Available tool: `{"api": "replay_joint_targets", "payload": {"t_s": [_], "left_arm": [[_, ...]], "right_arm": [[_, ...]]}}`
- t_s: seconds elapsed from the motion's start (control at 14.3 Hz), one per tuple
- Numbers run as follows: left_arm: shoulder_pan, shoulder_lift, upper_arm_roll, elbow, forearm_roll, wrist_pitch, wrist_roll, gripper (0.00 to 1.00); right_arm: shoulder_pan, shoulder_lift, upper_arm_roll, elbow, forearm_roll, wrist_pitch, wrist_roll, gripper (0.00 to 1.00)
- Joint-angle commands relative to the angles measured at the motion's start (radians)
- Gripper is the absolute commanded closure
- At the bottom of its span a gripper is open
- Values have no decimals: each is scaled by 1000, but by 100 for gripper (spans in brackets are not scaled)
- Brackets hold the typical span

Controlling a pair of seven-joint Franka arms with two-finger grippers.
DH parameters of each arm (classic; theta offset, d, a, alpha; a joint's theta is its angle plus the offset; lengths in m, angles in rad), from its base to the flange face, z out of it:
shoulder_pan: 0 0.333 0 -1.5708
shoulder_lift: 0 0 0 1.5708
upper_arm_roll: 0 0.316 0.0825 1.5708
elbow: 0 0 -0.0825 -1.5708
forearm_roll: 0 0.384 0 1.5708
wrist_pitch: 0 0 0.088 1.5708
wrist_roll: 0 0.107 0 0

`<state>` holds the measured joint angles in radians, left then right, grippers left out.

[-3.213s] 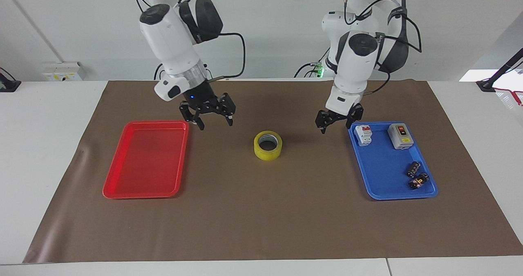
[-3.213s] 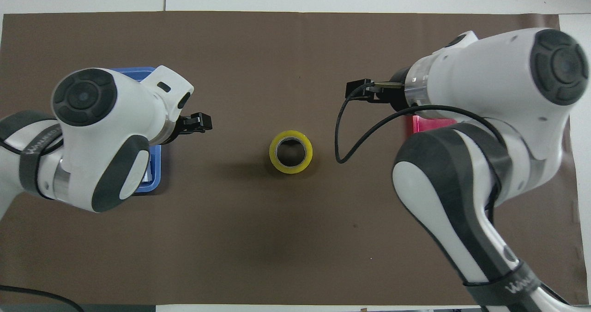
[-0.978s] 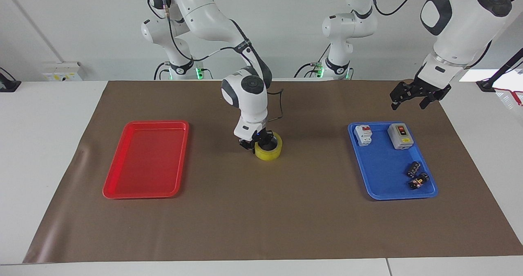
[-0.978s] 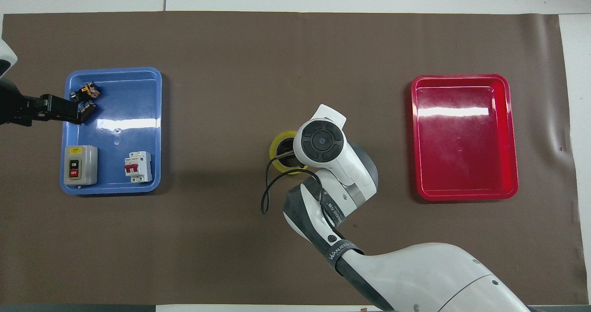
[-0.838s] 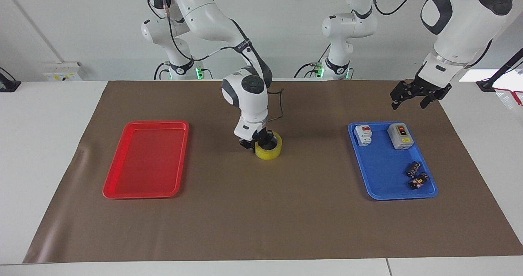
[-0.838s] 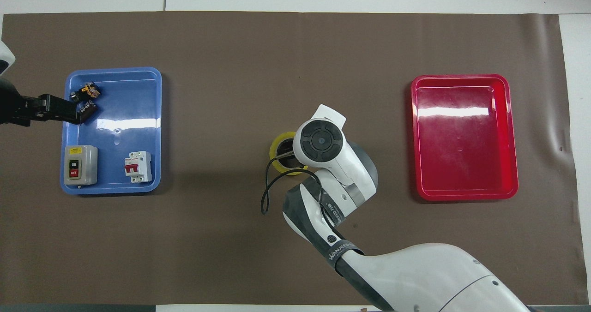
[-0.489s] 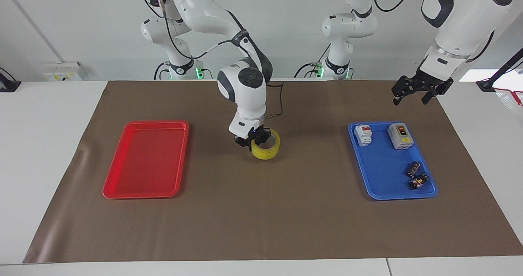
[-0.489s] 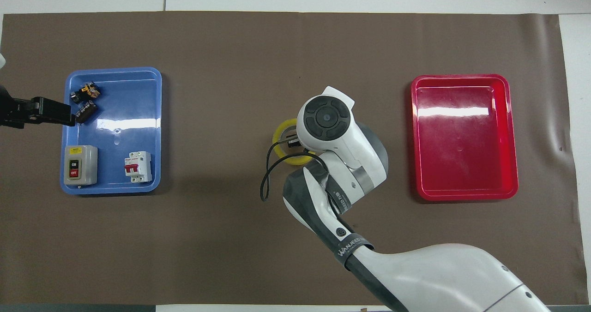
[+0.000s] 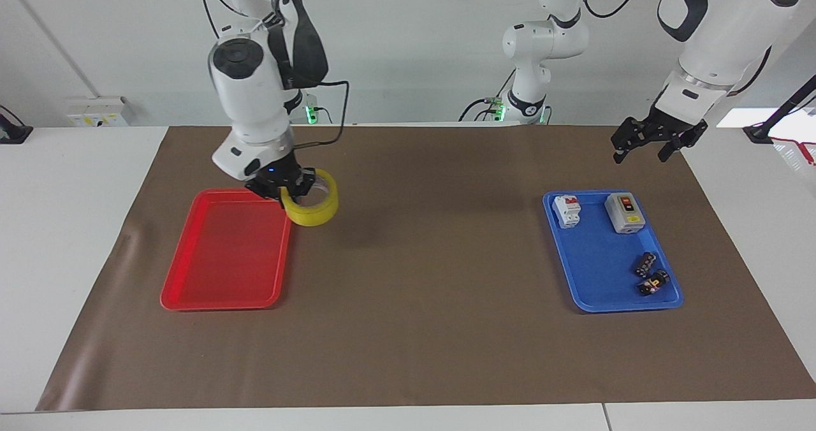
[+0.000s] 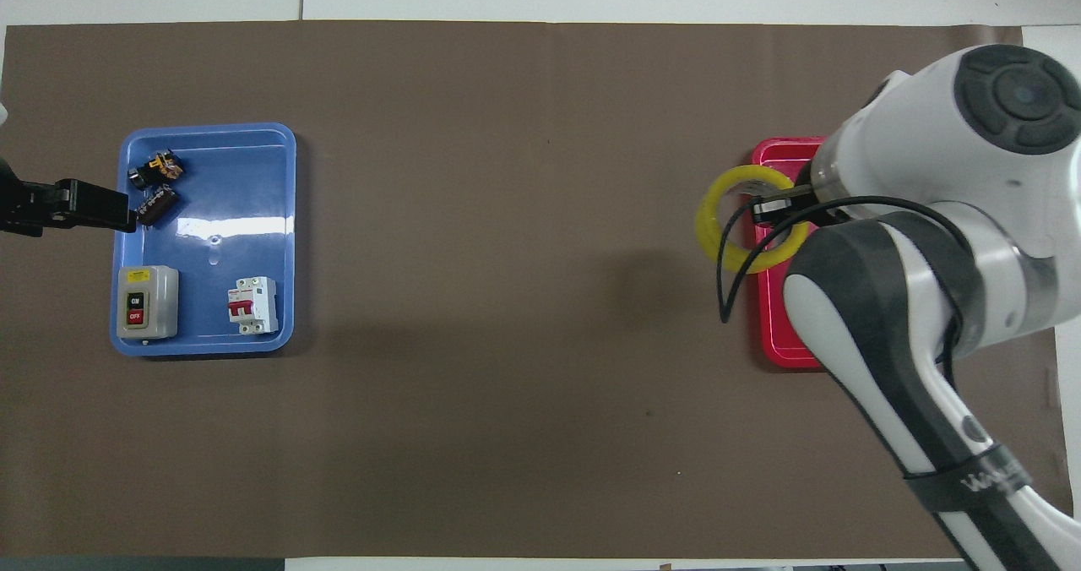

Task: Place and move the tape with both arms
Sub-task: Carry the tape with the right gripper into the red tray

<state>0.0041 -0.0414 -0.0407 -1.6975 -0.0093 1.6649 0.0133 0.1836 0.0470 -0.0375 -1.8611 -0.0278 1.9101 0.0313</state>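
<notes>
Right gripper (image 9: 288,192) holds the tape (image 9: 313,206) aloft over the red tray's (image 9: 223,291) edge.
Left gripper (image 9: 656,143) spread wide; blue tray (image 9: 596,271) holds switches.

Brown mat (image 10: 507,436) covers the table. Blue tray (image 10: 283,216) at 9 o'clock holds a grey switch box (image 10: 148,302) and white breaker (image 10: 252,305) on its robot-side half, two small black parts (image 10: 155,184) at its farther corner. Left gripper (image 10: 89,205) reaches in beside those parts; fingers wide open. At 3 o'clock, right gripper (image 10: 773,208) holds the tape (image 10: 714,225) by its wall over the edge of the red tray (image 10: 781,339), mostly hidden under the arm.
</notes>
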Motion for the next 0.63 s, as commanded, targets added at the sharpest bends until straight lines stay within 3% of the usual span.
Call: {"api": "replay_joint_targets", "payload": {"t_s": [0.0,0.21,0.35,0.56], "left_arm": [[5,-25,-2,-24,18,-4,8,0],[5,-25,-2,-24,18,-5,8,0],[5,-25,-2,-24,18,-5,8,0],[5,-25,-2,-24,18,-4,8,0]], "right_arm": [[-117,-53,18,-157,-15,128,-143,100],[-237,-90,18,-341,-15,341,-310,100],[-301,-70,18,-368,-15,385,-384,100],[-320,-35,18,-386,-15,461,-400,100]]}}
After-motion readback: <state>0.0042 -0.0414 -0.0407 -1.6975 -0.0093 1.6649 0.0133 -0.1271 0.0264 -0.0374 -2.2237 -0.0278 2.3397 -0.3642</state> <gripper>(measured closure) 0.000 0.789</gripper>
